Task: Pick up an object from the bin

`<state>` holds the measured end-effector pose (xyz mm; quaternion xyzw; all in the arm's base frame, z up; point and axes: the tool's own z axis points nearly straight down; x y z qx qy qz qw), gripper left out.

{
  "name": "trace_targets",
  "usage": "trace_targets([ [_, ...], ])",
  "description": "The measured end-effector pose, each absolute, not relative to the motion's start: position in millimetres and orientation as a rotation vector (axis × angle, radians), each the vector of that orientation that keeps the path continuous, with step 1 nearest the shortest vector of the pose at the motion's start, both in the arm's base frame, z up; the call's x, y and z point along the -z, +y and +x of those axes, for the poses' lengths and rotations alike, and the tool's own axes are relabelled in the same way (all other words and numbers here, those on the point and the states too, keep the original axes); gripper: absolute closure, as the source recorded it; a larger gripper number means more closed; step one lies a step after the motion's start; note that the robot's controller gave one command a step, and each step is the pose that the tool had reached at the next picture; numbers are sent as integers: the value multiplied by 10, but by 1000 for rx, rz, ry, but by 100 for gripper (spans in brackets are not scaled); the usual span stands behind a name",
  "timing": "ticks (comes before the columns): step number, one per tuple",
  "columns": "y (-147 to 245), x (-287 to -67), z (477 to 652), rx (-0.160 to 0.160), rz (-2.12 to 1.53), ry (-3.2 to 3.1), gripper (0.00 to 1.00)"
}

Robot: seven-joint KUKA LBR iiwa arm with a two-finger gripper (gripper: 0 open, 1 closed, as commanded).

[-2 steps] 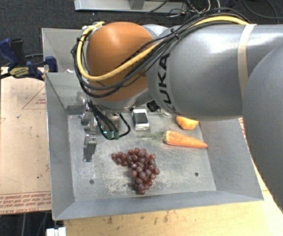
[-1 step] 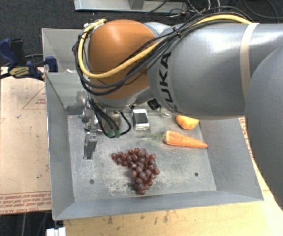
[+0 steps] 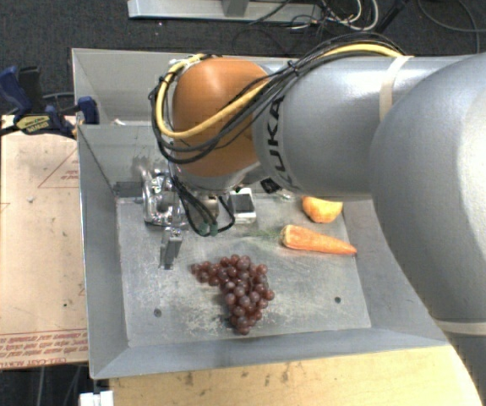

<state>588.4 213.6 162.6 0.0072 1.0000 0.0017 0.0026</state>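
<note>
My gripper [image 3: 171, 249] hangs low over the bin floor in the left half of the bin, under the arm's orange wrist cover. A bunch of dark red grapes [image 3: 238, 291] lies just to its right and nearer the front wall, apart from it. An orange carrot [image 3: 317, 242] lies on its side further right, tip pointing right. Behind the carrot sits a small orange-yellow wedge of fruit [image 3: 321, 209], partly under the arm.
The big grey arm covers the right and back of the bin. Bare floor shows left of and in front of the gripper, up to the sloping left wall.
</note>
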Motion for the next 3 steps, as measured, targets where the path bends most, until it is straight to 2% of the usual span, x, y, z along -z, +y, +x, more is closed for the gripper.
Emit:
trace_targets([
  [1, 1940, -1586, 6209, -1, -56, 3141, 0],
  [2, 1432, -1349, 5668, -3, 111, 3137, 0],
  [3, 1473, -972, 6080, -2, -293, 3123, 0],
])
